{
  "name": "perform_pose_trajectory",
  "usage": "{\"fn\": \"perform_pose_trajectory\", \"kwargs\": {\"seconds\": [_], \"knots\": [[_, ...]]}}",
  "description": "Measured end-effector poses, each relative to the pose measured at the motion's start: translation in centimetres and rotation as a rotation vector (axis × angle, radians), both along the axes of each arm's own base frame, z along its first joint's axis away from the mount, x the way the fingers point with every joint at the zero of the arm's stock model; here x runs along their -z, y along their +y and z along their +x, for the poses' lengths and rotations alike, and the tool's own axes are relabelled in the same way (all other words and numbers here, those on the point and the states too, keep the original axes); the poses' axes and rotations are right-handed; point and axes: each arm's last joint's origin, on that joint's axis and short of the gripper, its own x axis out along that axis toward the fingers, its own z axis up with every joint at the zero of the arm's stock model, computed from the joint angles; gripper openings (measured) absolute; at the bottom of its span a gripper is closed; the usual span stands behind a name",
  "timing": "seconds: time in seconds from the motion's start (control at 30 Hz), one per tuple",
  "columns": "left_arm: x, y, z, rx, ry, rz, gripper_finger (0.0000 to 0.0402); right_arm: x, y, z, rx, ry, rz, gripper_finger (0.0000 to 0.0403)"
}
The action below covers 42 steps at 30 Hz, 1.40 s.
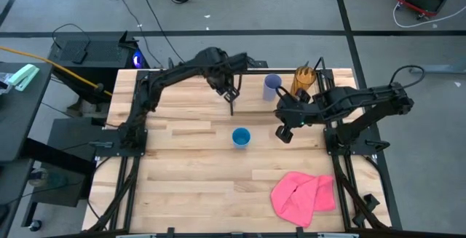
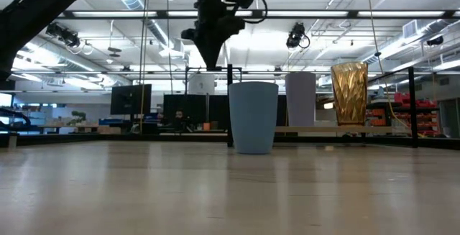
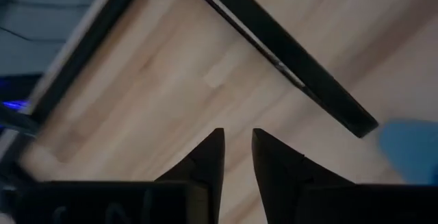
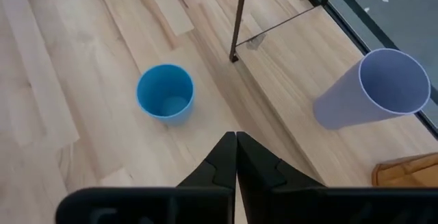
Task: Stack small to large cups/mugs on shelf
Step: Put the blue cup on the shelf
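Observation:
The short blue cup stands upright on the table's middle, mouth up; it also shows in the right wrist view. The lavender cup and the amber cup stand upright side by side on the shelf at the far edge. My left gripper hangs above the shelf's black divider post, left of the lavender cup, with a narrow gap between its fingers, and is empty. My right gripper is shut and empty, right of the blue cup.
A pink cloth lies crumpled at the table's near right. The shelf's black frame bar runs under my left gripper. Bare wood lies left of and in front of the blue cup.

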Motion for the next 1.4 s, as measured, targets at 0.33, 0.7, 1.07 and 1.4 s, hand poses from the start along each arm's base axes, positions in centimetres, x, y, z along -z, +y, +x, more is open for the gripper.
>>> {"fn": "perform_pose_trajectory", "kwargs": {"seconds": [0.33, 0.7, 1.07, 1.4], "knots": [[-3.4, -3.2, -1.2, 0.071, -0.108, -0.039, 0.0059, 0.0, -1.4, 0.2, 0.039, 0.009, -0.015, 0.0017], [-8.8, -7.2, -4.5, 0.100, -0.264, -0.015, 0.0061, -0.2, -2.6, 0.7, 0.037, -0.015, -0.032, 0.0017], [-10.3, -5.3, -6.5, 0.039, -0.289, 0.072, 0.0049, -0.3, -2.5, 0.9, 0.025, -0.033, -0.013, 0.0017], [-14.8, -6.0, -11.8, -0.043, -0.455, 0.095, 0.0050, -0.3, -2.5, 0.9, 0.026, -0.036, -0.012, 0.0017]]}}
